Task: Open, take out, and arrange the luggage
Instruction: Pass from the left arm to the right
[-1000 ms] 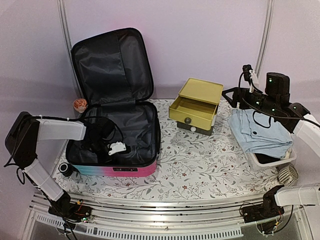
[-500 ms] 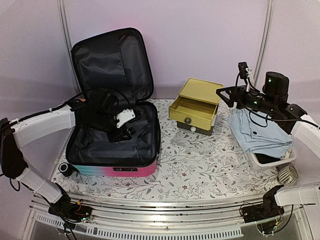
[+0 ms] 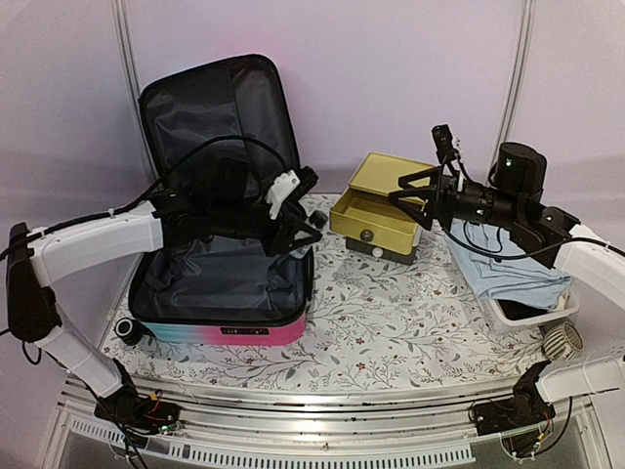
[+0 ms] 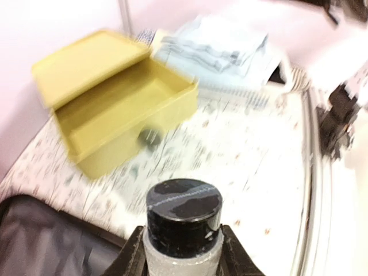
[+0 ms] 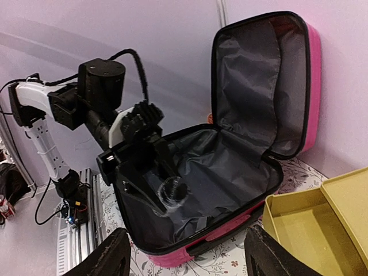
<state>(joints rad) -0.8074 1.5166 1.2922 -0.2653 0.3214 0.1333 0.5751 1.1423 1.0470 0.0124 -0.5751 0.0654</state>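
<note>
Clearly, the left gripper (image 3: 298,223) is closed on a small bottle (image 4: 183,211) with a black cap and holds it in the air over the right rim of the luggage (image 3: 244,327). The luggage lies open at the left of the table (image 3: 391,322), with its lid upright against the wall. The right gripper (image 3: 408,203) is open and empty, in the air by the yellow box (image 3: 376,210), whose drawer is out. A blue cloth (image 3: 508,259) lies on the basket (image 3: 532,313).

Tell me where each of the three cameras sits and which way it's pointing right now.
Top external: above and behind the bases, looking down the table; both arms show.
Left wrist: over the luggage, facing the yellow drawer box; its fingers grip a bottle.
Right wrist: by the drawer box, facing the luggage and left gripper; its open fingers show.
Shared: both wrist views show the drawer box.
</note>
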